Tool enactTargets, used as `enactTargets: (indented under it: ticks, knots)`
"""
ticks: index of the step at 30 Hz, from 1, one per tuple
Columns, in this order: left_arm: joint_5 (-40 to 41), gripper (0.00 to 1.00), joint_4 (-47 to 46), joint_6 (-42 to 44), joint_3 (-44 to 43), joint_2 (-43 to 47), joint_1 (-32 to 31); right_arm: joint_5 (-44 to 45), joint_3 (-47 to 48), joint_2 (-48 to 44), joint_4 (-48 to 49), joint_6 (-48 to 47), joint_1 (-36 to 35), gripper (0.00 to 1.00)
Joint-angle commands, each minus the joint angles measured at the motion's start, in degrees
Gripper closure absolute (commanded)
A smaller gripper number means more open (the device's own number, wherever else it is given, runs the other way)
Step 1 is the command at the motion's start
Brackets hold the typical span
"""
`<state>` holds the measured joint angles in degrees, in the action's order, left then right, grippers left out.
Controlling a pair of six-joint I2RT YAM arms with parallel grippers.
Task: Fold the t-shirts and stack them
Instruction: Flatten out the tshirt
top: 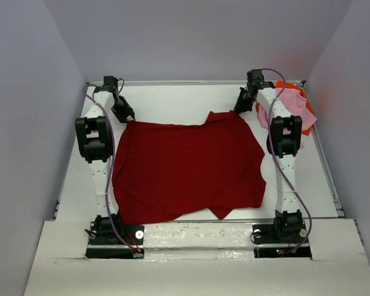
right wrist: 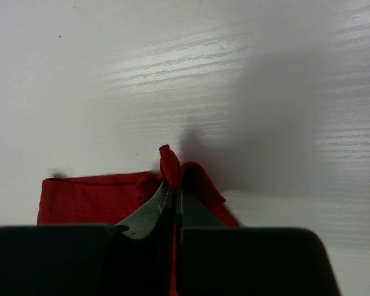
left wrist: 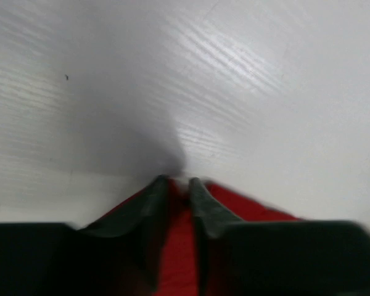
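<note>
Fabric of the dark red shirt (top: 188, 169) covers the middle of the worktop (top: 317, 185); the right gripper (right wrist: 174, 185) pinches its far right corner tight, while the left gripper (left wrist: 179, 180) straddles the far left corner, nearly closed, grip unclear.

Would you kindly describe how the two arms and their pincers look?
The left arm and right arm have white links with black joint housings and black bases. A lilac cable loops along each. The left pincer and right pincer have dark, tapering fingers.
</note>
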<state>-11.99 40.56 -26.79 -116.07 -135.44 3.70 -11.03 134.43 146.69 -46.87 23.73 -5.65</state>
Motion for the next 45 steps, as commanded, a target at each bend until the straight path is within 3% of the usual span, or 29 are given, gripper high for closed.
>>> enactTargets:
  ticks: [1,4,14,21,26,34,40,45]
  knots:
    - [-0.58,0.87,2.86,0.94,0.06,-0.44,-0.54,0.22,1.71,-1.24,0.91,-0.96,-0.24,1.0]
    - [-0.58,1.0,3.74,1.38,-0.65,-0.53,-0.54,0.48,1.71,-1.06,0.73,-0.88,-0.24,1.0]
    - [5.04,1.0,3.48,1.12,1.37,6.41,2.7,1.62,1.71,-3.25,-0.15,-1.31,-0.24,1.0]
    - [9.0,1.0,2.95,0.24,0.32,12.73,5.17,-0.31,5.93,-8.61,-1.29,-1.31,0.29,1.0]
    - [9.7,1.0,-0.03,-0.46,0.05,16.08,6.05,-1.28,3.48,-14.75,-0.86,-2.63,1.51,1.0]
    - [4.7,1.0,-0.3,-0.2,-3.12,14.06,6.58,-11.03,5.76,-16.87,-0.15,0.01,5.74,1.0]
    - [2.32,1.0,-7.5,-1.34,6.28,23.52,6.58,-13.32,1.1,-22.84,-0.06,0.18,5.74,1.0]
    - [0.66,1.0,-7.94,-2.22,8.4,31.45,6.49,-16.12,-2.77,-29.7,0.64,-0.61,5.74,1.0]
